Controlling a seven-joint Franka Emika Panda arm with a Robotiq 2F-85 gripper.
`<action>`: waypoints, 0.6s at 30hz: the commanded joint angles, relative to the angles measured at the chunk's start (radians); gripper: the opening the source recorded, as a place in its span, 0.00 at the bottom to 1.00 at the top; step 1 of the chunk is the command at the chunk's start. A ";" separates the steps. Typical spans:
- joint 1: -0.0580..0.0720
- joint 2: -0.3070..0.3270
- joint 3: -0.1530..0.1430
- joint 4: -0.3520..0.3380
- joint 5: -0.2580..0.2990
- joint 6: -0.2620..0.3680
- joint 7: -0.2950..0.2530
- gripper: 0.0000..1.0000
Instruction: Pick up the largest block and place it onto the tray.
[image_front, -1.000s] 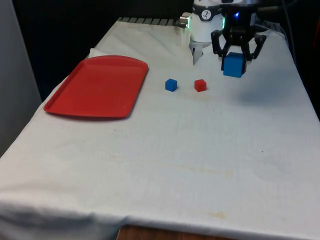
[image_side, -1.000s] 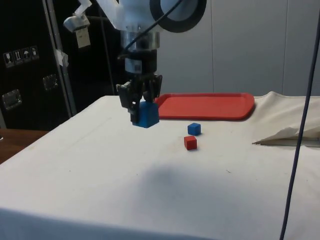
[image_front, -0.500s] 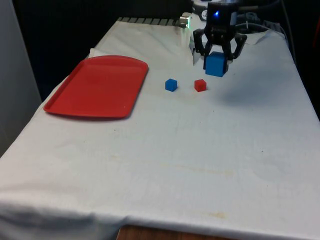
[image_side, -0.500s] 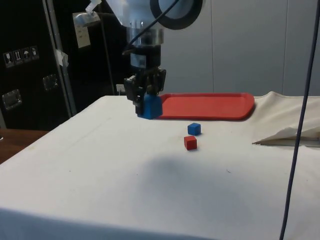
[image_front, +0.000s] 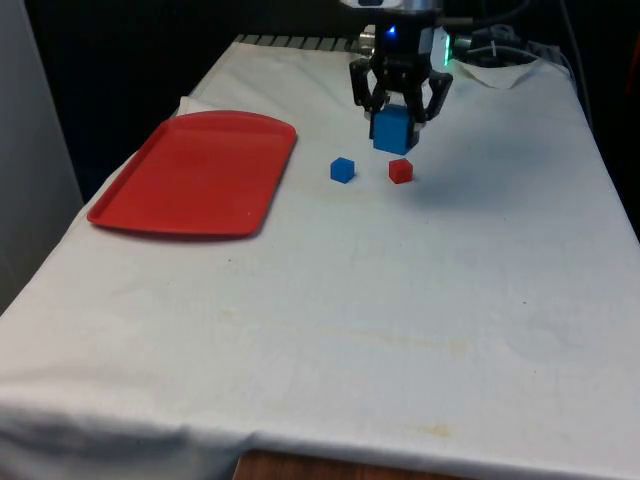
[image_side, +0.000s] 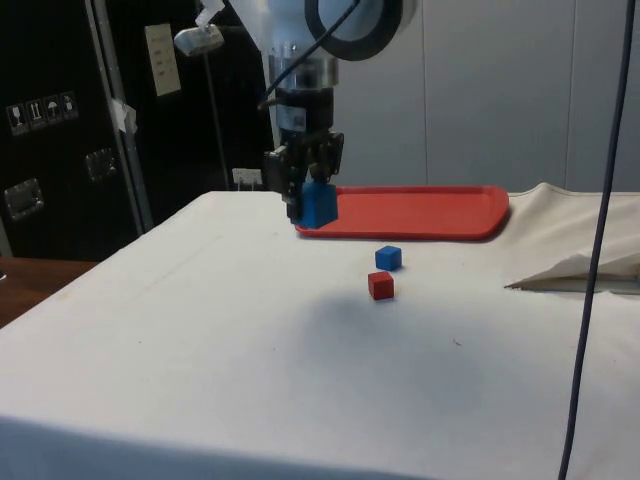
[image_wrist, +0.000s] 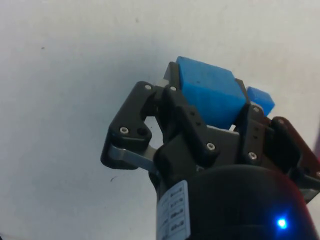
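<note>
My gripper (image_front: 393, 118) is shut on the large blue block (image_front: 392, 130), holding it in the air above the cloth, just in front of the small red block (image_front: 400, 171). From the side, the large blue block (image_side: 319, 204) hangs from the gripper (image_side: 312, 192) in front of the red tray (image_side: 420, 211). The wrist view has the large blue block (image_wrist: 210, 95) clamped between the fingers, with the small blue block (image_wrist: 261, 100) beyond it. The small blue block (image_front: 343, 170) lies on the cloth between the gripper and the red tray (image_front: 200, 174), which sits at the front view's left.
The small blue block (image_side: 388, 258) and small red block (image_side: 380, 286) lie close together on the cloth. A fold of cloth (image_side: 580, 270) rises at the side view's right, and a cable (image_side: 600, 240) hangs there.
My gripper has carried the large blue block towards the front view's left, from past the red block to just in front of it, nearer the tray. The small blocks have not moved.
</note>
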 joint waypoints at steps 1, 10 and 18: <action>-0.007 -0.003 -0.001 -0.005 0.011 0.007 -0.018 0.00; -0.012 -0.008 -0.057 -0.017 -0.003 0.006 -0.065 0.00; -0.013 -0.039 -0.110 -0.039 -0.025 0.009 -0.102 0.00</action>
